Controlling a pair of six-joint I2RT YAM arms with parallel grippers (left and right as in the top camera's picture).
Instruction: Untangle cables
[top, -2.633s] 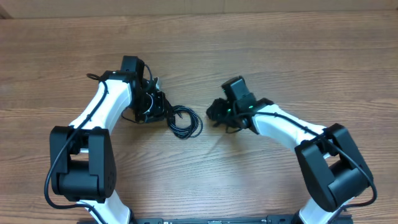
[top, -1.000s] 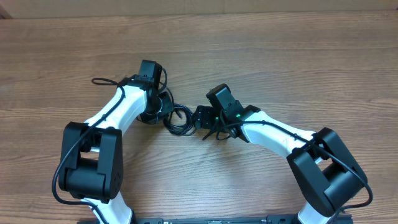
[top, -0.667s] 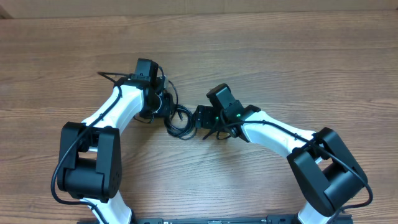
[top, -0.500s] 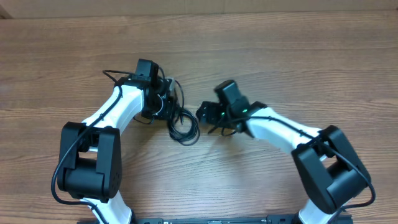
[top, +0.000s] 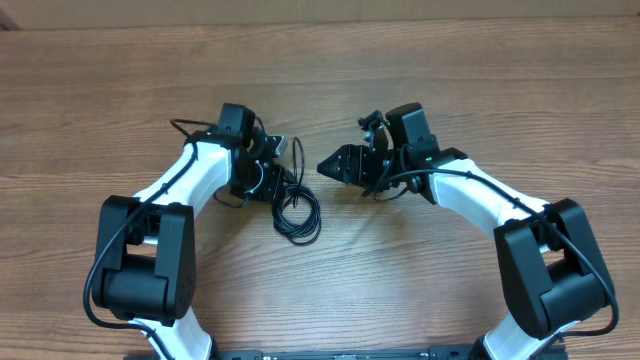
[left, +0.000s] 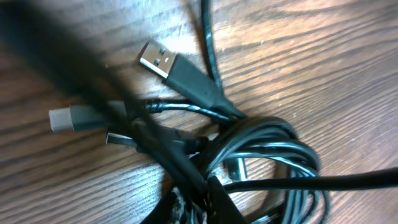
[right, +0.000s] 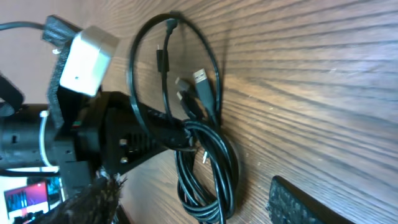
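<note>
Overhead: left arm (top: 185, 180) of white links and black joints, elbow folded, forearm angled inward over the wooden tabletop (top: 450, 70). At its end, left pincer (top: 272, 176), set at the upper edge of the cables (top: 297, 208) and clenched on their strands. Said cables thin, glossy black, coiled in a small loose bundle, flat on the tabletop between the two arms, nearer the left one. Opposite, right arm (top: 470, 195) of the same white and black build, bent at the elbow, reaching inward. At its tip, right pincer (top: 332, 165), pointed toward the left arm, near the cables but apart from them.

Left wrist: blurred dark finger (left: 74, 68) slanting across the frame, over the strands. Round, shiny cords looped several times and crossing one another. USB plug (left: 158, 59) with flat silvery metal tip and dark tapered sleeve, lying on the wood. Grey plug (left: 62, 118), blunt, partly behind the finger. Brown, matte, finely grained wood beneath.

Right wrist: right pincer released, fingers wide apart at the bottom corners, one fuzzy-edged, one with a dark textured pad, holding nothing. Left pincer black and angular, tips at the spot where the strands bunch together; one wide single loop on one side of that spot, a tight oval coil on the other. White rounded block (right: 87, 59) on the left wrist.
</note>
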